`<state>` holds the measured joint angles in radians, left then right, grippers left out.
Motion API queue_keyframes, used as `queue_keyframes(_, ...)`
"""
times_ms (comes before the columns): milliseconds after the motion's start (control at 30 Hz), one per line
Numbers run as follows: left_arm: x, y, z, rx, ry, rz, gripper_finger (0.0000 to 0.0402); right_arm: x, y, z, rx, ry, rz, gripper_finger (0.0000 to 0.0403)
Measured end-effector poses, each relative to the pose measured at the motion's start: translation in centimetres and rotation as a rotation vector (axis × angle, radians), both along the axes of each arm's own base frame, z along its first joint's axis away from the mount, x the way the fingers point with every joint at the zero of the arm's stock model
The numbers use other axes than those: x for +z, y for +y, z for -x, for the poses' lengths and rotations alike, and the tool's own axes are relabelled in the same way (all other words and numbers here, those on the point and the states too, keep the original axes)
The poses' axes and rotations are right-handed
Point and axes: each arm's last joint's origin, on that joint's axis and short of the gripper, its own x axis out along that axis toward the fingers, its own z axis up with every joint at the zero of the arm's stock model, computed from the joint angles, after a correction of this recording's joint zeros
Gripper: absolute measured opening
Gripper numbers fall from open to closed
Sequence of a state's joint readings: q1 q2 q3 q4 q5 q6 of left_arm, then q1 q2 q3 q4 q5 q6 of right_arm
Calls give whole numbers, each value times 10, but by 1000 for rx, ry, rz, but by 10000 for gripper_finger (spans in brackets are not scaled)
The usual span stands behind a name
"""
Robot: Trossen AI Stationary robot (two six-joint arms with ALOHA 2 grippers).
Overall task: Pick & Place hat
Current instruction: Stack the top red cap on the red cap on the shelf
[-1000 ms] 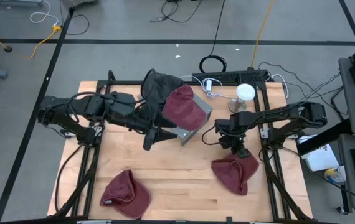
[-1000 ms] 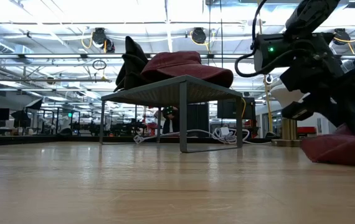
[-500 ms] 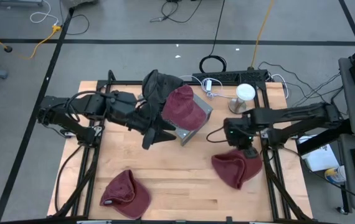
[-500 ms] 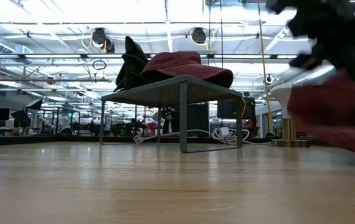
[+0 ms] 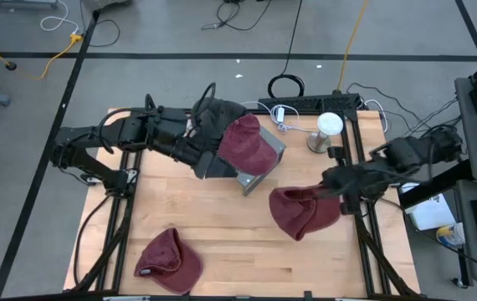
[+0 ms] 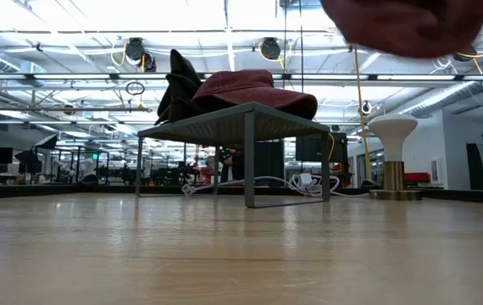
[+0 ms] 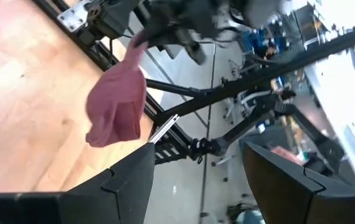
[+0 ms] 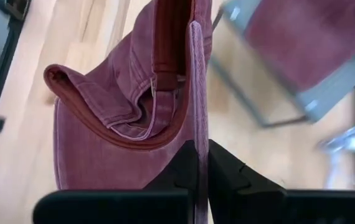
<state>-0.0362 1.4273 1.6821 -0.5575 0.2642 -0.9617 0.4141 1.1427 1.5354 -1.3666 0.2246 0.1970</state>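
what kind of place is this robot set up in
Probably a robotics lab or workshop in a big industrial hall. The low view shows exposed ceiling ducts and strip lights; the high view shows cables on a grey floor around the framed wooden table.

Four hats — the lifted hat, the stand's two hats, the table's hat — all maroon but the black one on the stand.

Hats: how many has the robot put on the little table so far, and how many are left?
Done: a dark red hat and a black hat already sit on the small grey metal stand. In hand: the right gripper is shut on a second dark red cloth hat, lifted off the wooden table. The left gripper waits open by the stand. Left: one more dark red hat lies near the table's front edge.
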Motion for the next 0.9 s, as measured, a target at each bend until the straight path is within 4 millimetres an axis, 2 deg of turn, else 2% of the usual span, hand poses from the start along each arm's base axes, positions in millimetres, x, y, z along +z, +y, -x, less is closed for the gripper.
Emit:
queue_keyframes(267, 1, 11, 0, -2, 66, 223, 248, 40, 11, 4, 21, -238, 227, 6)
queue_keyframes(567, 8, 11, -2, 14, 2, 266, 248, 65, 14, -5, 27, -444, 727, 6)
queue_keyframes(800, 15, 14, -4, 96, -82, 273, 248, 90, 12, -10, -84, -424, 1135, 6)
queue_keyframes(900, 17, 17, -4, 157, -104, 262, 248, 100, 12, -11, -106, -380, 1235, 6)
